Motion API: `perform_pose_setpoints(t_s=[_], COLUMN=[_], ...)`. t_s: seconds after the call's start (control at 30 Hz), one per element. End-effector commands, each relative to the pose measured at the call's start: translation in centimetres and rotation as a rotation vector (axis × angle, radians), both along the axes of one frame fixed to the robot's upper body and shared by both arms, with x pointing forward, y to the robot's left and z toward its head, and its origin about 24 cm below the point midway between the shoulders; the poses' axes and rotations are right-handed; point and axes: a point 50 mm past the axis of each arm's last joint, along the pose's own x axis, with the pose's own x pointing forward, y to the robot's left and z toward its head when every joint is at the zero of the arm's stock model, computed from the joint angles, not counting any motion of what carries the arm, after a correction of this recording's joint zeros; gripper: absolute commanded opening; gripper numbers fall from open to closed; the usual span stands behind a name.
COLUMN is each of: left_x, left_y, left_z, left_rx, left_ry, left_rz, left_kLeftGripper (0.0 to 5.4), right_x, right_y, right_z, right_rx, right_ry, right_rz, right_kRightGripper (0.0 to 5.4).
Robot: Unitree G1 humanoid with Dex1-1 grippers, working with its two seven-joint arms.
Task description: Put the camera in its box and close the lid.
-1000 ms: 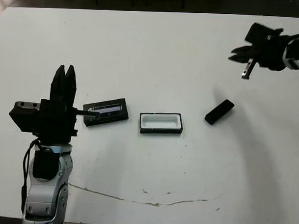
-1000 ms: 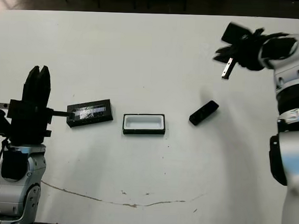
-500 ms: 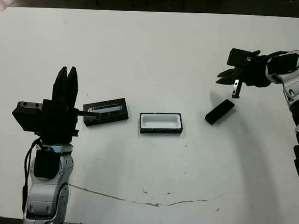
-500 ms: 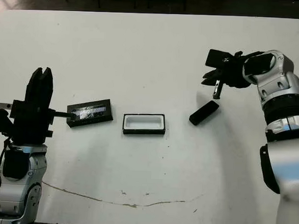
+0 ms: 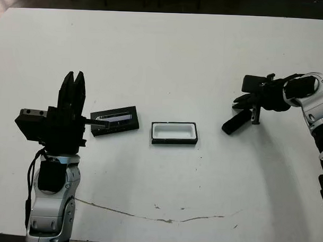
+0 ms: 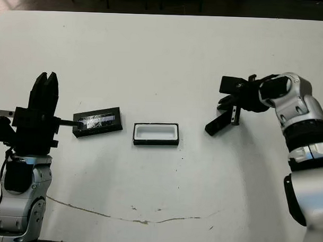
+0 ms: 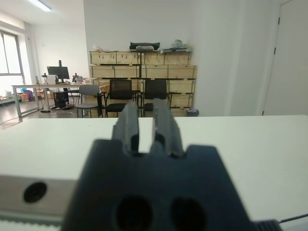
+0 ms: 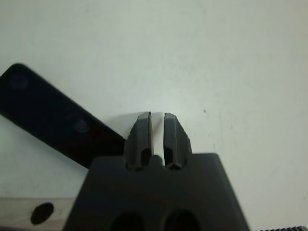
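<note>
Lying on the counter well right of the box (image 5: 174,132), the camera (image 5: 237,122), long axis running diagonally. Hovering right at its far end with jaws nearly closed and empty, right gripper (image 5: 254,110); left gripper (image 5: 72,91) likewise closed, far off.

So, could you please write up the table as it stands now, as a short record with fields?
camera: lying tilted on the table, right of the box, not in it
box: open, white lining bare, mid-table
lid: flat on the table, left of the box, silvery strip up
right gripper: fingers nearly together, at the camera's end, holding nothing
left gripper: raised, fingers nearly together, empty
task state: camera not yet grasped
</note>
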Motion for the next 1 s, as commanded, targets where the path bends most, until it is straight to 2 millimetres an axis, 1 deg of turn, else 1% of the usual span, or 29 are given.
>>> perform_pose_setpoints(t_s=[0.03, 0.2, 0.5, 0.63, 0.8, 1.0], left_x=[0.0, -0.1, -0.1, -0.1, 0.0, 0.0], left_y=[0.2, 0.3, 0.4, 0.4, 0.4, 0.4], left_z=[-0.6, -0.6, -0.6, -0.6, -0.7, -0.6], left_rx=[0.004, 0.002, 0.006, 0.008, -0.002, -0.005], left_ry=[0.035, 0.031, 0.032, 0.03, 0.032, 0.04], left_rz=[0.012, 0.006, 0.005, 0.004, -0.004, 0.002], left_kLeftGripper=[0.02, 0.02, 0.02, 0.02, 0.02, 0.02], right_x=[-1.1, -1.9, -3.6, -4.3, -5.3, -6.1], right_y=[-1.2, -2.1, -3.2, -3.0, -2.2, -1.5], right_z=[-1.8, -2.0, -1.2, -0.6, 0.3, 0.4], right_rx=[-0.052, -0.056, -0.037, -0.02, 0.062, 0.09], right_ry=[0.07, 0.108, 0.127, 0.111, 0.102, 0.155], right_rz=[-0.022, -0.031, -0.008, 0.029, 0.103, 0.137], right_kRightGripper=[0.0, 0.0, 0.0, 0.0, 0.0, 0.0])
